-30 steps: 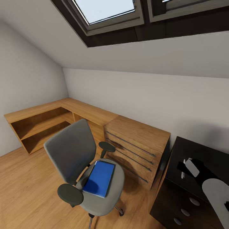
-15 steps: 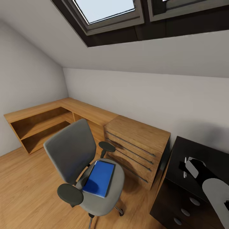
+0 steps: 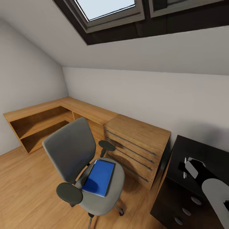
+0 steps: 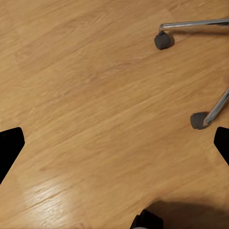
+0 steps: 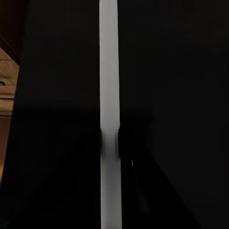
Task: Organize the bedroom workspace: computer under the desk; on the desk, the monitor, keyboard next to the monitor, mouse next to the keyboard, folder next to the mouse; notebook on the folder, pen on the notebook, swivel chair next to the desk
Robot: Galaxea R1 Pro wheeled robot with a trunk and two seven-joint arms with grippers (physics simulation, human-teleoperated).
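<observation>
The right arm enters the head view at the lower right, and the right gripper (image 3: 185,168) sits over the glossy black top of the desk (image 3: 203,149); a thin white pen (image 3: 184,168) shows at its fingertips, and the right wrist view shows the same white stick (image 5: 109,114) running along the dark desk surface, but whether the jaws are closed on it cannot be told. Below the desk top, the black drawer unit (image 3: 178,203) presents round pulls toward the floor. The left gripper (image 4: 114,148) points down at the wooden floor (image 4: 86,95), its two dark fingertips (image 4: 9,148) set wide apart with nothing between them; two chrome legs with dark casters (image 4: 163,40) lie ahead of it. In the head view, the swivel chair (image 3: 71,149) stands on the floor to the left of the desk, well apart from it, with its grey backrest turned away from the desk. The blue folder (image 3: 99,177) lies flat on the chair seat, between the two black armrests. Behind the chair, a light wooden drawer chest (image 3: 138,143) stands beside the desk end, and a low wooden shelf unit (image 3: 41,122) continues from it along the white walls into the corner. A skylight (image 3: 105,9) is set in the sloped ceiling above.
</observation>
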